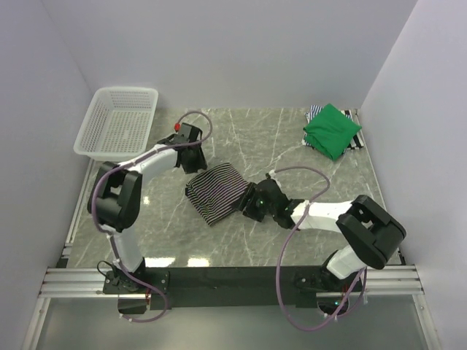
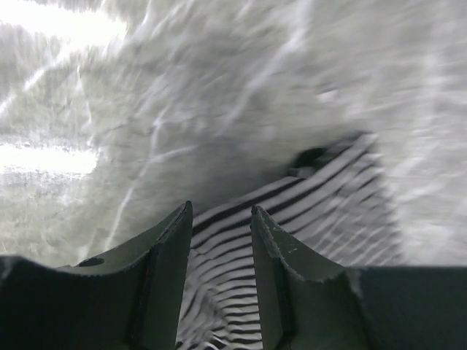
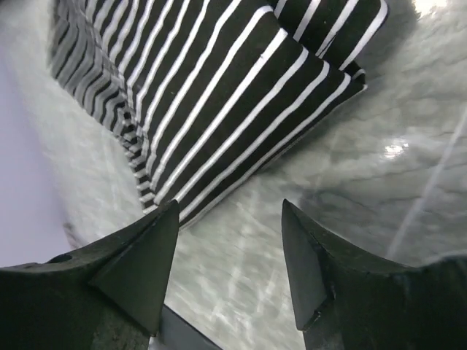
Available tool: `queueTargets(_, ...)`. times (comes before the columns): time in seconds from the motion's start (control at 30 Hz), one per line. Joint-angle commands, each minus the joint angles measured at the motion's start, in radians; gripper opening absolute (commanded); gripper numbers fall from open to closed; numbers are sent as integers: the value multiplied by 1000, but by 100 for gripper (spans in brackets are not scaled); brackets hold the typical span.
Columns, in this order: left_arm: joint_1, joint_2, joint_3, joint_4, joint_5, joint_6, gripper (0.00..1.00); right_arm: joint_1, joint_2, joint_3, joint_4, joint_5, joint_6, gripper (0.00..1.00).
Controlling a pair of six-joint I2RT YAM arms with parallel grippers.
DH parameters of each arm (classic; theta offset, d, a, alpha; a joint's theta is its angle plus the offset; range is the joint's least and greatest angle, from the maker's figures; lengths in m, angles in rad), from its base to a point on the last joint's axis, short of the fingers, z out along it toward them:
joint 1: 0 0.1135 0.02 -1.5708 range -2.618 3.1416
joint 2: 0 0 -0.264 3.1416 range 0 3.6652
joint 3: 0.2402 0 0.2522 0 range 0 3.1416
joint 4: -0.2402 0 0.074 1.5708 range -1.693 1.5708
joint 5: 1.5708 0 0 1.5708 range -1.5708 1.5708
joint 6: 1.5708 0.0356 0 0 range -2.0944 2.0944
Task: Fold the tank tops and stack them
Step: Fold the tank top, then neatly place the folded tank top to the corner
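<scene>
The table [image 1: 292,146] is finished in a glossy, marble-patterned stone look. The black-and-white striped tank top [image 1: 215,191] and the green tank top [image 1: 332,130] are seen as soft matt cloth. The basket [image 1: 117,120] is formed of white plastic mesh. 2 dark, matt fingers [image 3: 139,270] are borne by the right gripper [image 3: 228,211].

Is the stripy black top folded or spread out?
Folded: the striped top is a compact bundle, with stacked layers showing at its edge.

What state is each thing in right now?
black-and-white striped tank top: folded, on table, not held
green tank top: folded, atop another striped top
white basket: upright, empty
left gripper: jaws open, holding nothing
right gripper: jaws open, holding nothing
</scene>
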Motion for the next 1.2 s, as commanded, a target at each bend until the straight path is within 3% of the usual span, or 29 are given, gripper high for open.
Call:
queueTargets(0.0, 6, 50, 37, -30, -7, 59, 44, 28, 10, -62, 247, 73, 156, 66)
queueTargets(0.17, 7, 101, 2, -12, -26, 25, 44, 38, 81, -117, 396, 127, 244, 69)
queueTargets(0.53, 12, 98, -165, 60, 80, -44, 41, 51, 197, -90, 430, 219, 287, 69)
queueTargets(0.83, 0, 84, -225, 88, 134, -55, 40, 49, 214, 53, 223, 303, 181, 56)
queueTargets(0.93, -2, 84, -238, 92, 152, -53, 40, 38, 219, 98, 167, 317, 134, 35)
queueTargets(0.97, -2, 79, -235, 92, 157, -48, 40, 34, 227, 117, 101, 320, 117, 8)
queueTargets(1.0, 0, 76, -232, 88, 164, -45, 40, 29, 228, 171, 58, 328, 76, 0)
queueTargets(1.17, 24, -19, -120, 16, 143, 20, 53, -52, 256, 402, -227, 300, -136, 0)
